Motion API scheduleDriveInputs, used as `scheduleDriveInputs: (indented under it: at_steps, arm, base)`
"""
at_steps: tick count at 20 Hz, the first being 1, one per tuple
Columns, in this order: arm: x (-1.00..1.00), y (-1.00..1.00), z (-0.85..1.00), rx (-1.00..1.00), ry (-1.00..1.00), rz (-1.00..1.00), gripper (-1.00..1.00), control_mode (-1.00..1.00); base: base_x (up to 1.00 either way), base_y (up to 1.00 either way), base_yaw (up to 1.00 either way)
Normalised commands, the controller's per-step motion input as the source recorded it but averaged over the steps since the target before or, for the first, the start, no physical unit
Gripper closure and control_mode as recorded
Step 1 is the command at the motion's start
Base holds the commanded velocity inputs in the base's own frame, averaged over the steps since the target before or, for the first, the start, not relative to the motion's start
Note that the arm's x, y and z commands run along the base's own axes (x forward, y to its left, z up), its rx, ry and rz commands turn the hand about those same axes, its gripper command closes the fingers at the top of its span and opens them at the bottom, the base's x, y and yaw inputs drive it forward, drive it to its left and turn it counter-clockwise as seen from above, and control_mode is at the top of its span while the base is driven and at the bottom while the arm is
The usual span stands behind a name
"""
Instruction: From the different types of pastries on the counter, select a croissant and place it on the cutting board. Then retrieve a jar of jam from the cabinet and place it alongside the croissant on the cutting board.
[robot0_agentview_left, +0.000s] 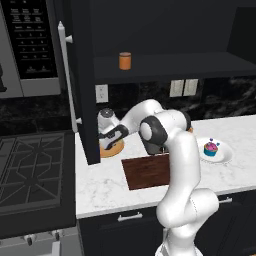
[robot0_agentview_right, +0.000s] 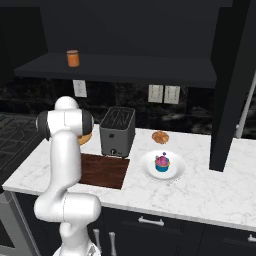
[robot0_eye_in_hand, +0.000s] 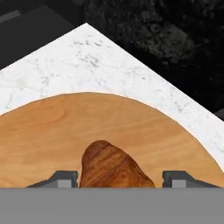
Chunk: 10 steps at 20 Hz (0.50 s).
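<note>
Broadly, the white marble table (robot0_agentview_left: 100, 190) carries everything, with the black cabinet (robot0_agentview_left: 82, 100) above it and the jar of jam (robot0_agentview_left: 125, 61) on the cabinet's shelf. On the table lies the dark cutting board (robot0_agentview_left: 145, 172), bare, just beside the round wooden plate (robot0_eye_in_hand: 52, 127), which sits toward the cabinet's door edge. Further along stand a toaster (robot0_agentview_right: 117, 131), a white dish with the pink cupcake (robot0_agentview_right: 162, 163), and a small orange-brown pastry (robot0_agentview_right: 160, 136).

The arm bends down over the wooden plate, and the gripper (robot0_eye_in_hand: 117, 178) hangs right above the croissant (robot0_eye_in_hand: 111, 166) lying on it. In the hand view the croissant sits between the two fingertips (robot0_eye_in_hand: 61, 178), its tapered end pointing away from the hand, so its long axis runs along the gap rather than across it. The tips stand apart on either side with a sliver of plate showing between each tip and the pastry; I cannot tell whether they have gripped it.

My judgement: the croissant is centred well enough to be squeezed across its narrow width, then lifted and carried the short way to the cutting board.
</note>
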Motion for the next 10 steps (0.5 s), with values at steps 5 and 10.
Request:
scheduleDriveInputs:
  at_steps: [5, 10]
  arm:
    - [0.64, -0.01, 0.13, 0.0, 0.17, 0.01, 1.0, -1.0]
    - [0.21, 0.0, 0.73, -0.03, 0.12, 0.06, 1.0, -1.0]
  base:
    - [0.0, 0.0, 0.0]
    - [0.0, 0.0, 0.0]
